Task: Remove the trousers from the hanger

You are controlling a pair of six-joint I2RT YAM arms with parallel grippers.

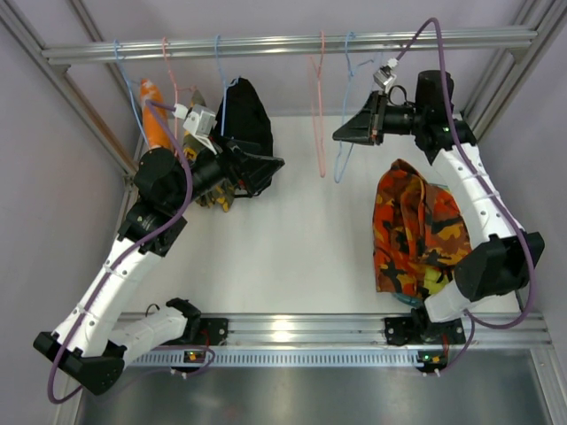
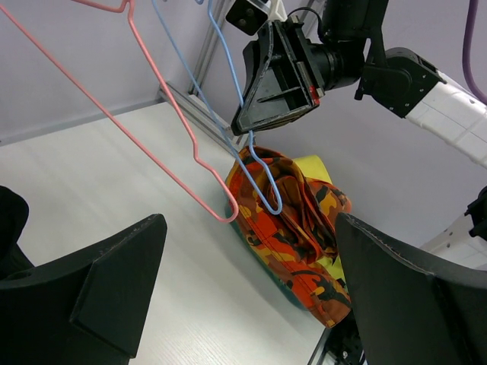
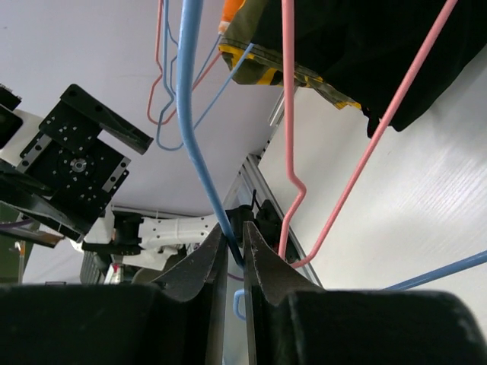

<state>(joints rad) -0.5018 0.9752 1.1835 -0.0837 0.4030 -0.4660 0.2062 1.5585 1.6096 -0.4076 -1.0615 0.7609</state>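
Trousers point(image 1: 416, 232) in orange camouflage lie heaped on the white table point(image 1: 301, 257) at the right of the top view, beside the right arm and clear of any wire. By that lie, they look to be off the hanger.

They are soft, limp cloth, light and not fragile. They should sag and slip rather than hold a shape. A bunched fold or the thick waistband would likely give the surest hold, though I cannot pick out the waistband in the heap.

Just above and left of the heap hangs the blue hanger point(image 3: 188, 61), bare. The right hand point(image 3: 234, 236) is narrowed onto its wire, which runs down between the two fingertips. A pink hanger point(image 3: 288, 114) hangs beside it, also bare.

Across the frame, the left hand point(image 1: 270, 173) is spread wide and holds nothing. It sits in front of the lower part of a black garment point(image 1: 248, 115) hanging from the rail point(image 1: 292, 42) at upper left.

- **Right wrist view:** only this one shows the wire caught in the pinch, and it does not show the trousers at all.
- **Left wrist view:** it shows the blue loop dangling free in front of the heap, with yellow and teal cloth beneath it.
- **Top view:** this alone gives the whole layout.
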